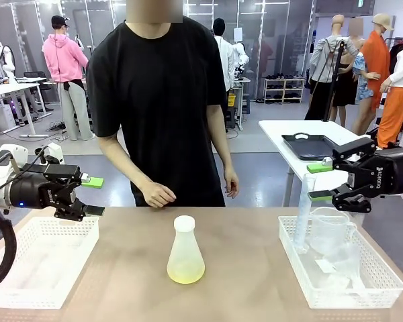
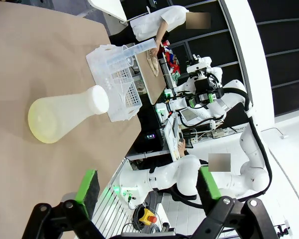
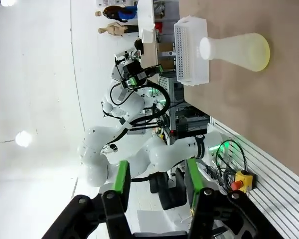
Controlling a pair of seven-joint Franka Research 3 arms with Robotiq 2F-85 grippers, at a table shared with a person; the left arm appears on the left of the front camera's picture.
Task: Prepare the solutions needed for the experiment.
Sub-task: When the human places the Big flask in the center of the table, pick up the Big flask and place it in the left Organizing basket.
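**Frosted flask stands alone at mid-table, both grippers empty**

A frosted translucent plastic conical flask (image 1: 185, 249) stands upright in the middle of the brown table (image 1: 248, 268). It is well apart from everything else, and a shallow layer of pale yellow-green clear liquid (image 1: 185, 272) lies in its base. We cannot tell whether its white mouth is capped.

To the left, the left gripper (image 1: 93, 196) hovers above the far edge of a white plastic lattice basket (image 1: 33, 265) with nothing in it. Its jaws are spread wide around empty air. To the right, the right gripper (image 1: 320, 182) hangs above the far side of a second white basket (image 1: 356, 296). Its green pads are parted more narrowly and also pinch nothing. That basket holds a clear measuring jug (image 1: 330, 231) and a tall thin clear graduated cylinder (image 1: 302, 215), which leans at its far left corner.

Across the table a person in a black T-shirt (image 1: 158, 100) rests one hand (image 1: 158, 194) on the far edge, clear of the flask.

We judge the work to be only partly done. A small amount of solution sits in the flask, but the measuring vessels are in their basket and neither arm has hold of anything. Whether more liquid must be measured out, or the flask only needs moving to a basket, we cannot say from here. Either way, the next step would begin with a grasp that has not yet been made.
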